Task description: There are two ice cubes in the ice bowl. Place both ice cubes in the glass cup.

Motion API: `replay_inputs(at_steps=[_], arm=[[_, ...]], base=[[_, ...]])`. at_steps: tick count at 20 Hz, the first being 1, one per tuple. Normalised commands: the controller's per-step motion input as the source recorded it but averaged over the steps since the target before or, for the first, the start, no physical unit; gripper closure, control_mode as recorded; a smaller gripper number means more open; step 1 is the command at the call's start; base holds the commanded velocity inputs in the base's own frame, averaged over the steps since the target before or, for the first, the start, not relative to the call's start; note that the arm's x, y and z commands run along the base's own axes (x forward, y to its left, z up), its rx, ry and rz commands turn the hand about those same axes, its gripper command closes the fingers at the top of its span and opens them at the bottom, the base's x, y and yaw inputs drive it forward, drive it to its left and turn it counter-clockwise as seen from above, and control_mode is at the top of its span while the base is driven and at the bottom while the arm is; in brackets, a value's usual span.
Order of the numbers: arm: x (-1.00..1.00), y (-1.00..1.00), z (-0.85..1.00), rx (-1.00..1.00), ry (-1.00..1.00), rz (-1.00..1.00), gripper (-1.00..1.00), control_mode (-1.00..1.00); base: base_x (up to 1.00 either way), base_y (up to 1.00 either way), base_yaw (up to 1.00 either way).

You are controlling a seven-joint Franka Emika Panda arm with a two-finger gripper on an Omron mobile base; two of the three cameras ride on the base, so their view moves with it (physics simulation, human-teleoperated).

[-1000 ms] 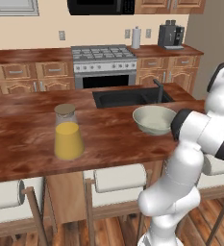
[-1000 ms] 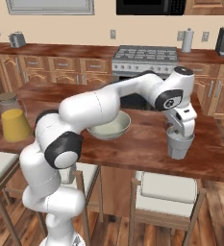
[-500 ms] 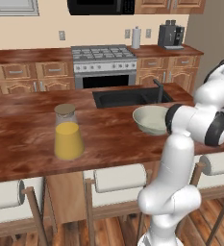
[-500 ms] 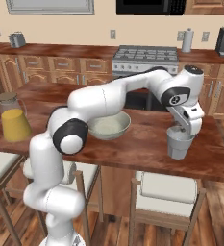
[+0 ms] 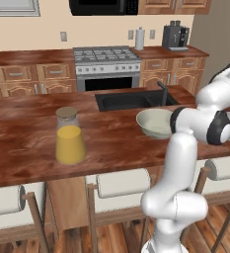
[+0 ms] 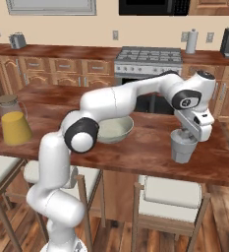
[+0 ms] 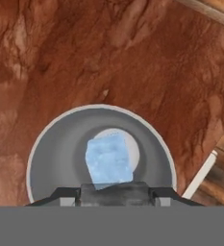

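Fingertips point(image 7: 114, 191) sit close together at the lower edge of the hand view, dark tips nearly touching, directly above the glass cup point(image 7: 101, 156). Whether they pinch anything cannot be told. One ice cube point(image 7: 108, 161) lies on the cup's bottom. Gripper point(image 6: 185, 134) hangs just over the cup's rim. Ice bowl point(image 6: 114, 130) stands left of the cup. Risk: lifting off-axis could clip the rim and tip the cup.

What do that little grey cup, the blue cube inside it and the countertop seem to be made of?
The short grey tumbler looks like frosted glass: smooth and slightly see-through. The pale blue cube looks like ice, translucent and sharp-edged. The reddish-brown countertop looks like polished wood, judging by its mottled grain, though it may be stone.
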Motion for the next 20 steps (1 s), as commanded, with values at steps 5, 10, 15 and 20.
replay_inputs(at_steps=[5, 10, 15, 20], arm=[[0.21, -0.03, -0.01, 0.0, 0.0, 0.0, 1.0, -1.0], [0.13, -0.09, -0.06, 0.0, 0.03, 0.0, 1.0, -1.0], [0.02, -0.03, -0.24, 0.0, 0.08, 0.0, 1.0, -1.0], [0.12, 0.0, -0.06, 0.0, 0.02, 0.0, 1.0, -1.0]], base=[[0.0, 0.0, 0.0], [0.0, 0.0, 0.0], [0.0, 0.0, 0.0], [0.0, 0.0, 0.0]])
